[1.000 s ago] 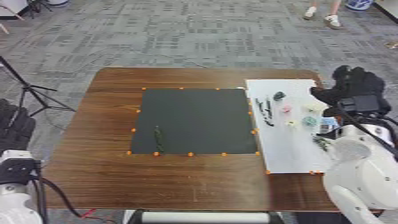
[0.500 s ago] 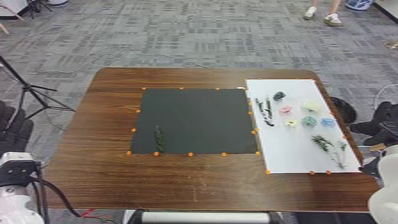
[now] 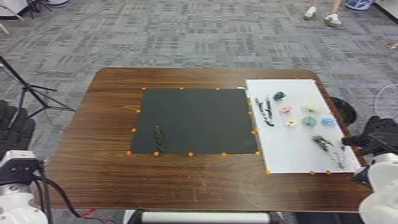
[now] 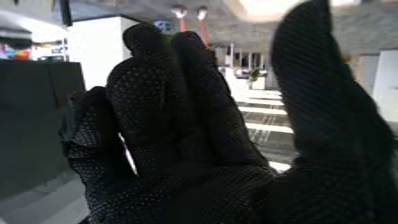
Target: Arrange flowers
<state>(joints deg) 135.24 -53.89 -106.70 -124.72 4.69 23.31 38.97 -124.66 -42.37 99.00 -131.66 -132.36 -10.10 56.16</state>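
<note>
In the head view my right hand [image 3: 378, 137] is at the white sheet's right edge, near the green sprigs [image 3: 329, 146]. The right wrist view shows this hand [image 4: 187, 185] open, its fingers and thumb apart with nothing between them. My left hand [image 3: 12, 131] is open off the table's left side. One green stem [image 3: 159, 139] lies on the black mat [image 3: 191, 112], toward its near left corner. On the white sheet [image 3: 289, 155] lie dark stems [image 3: 266, 111], a dark green flower [image 3: 279, 95], a pink one [image 3: 285, 109], a pale yellow-green one [image 3: 311, 107], a yellow one [image 3: 290, 123], a teal one [image 3: 309, 121] and a blue one [image 3: 328, 122].
Orange markers [image 3: 190, 154] line the mat and sheet on the brown table [image 3: 195, 182]. A dark round bin [image 3: 343, 111] stands beyond the table's right edge, and a black tripod [image 3: 34, 90] is on the floor at the left.
My right hand has come down and outward from over the upper right of the sheet, then slightly back toward its edge. The left hand and the flowers have stayed put.
</note>
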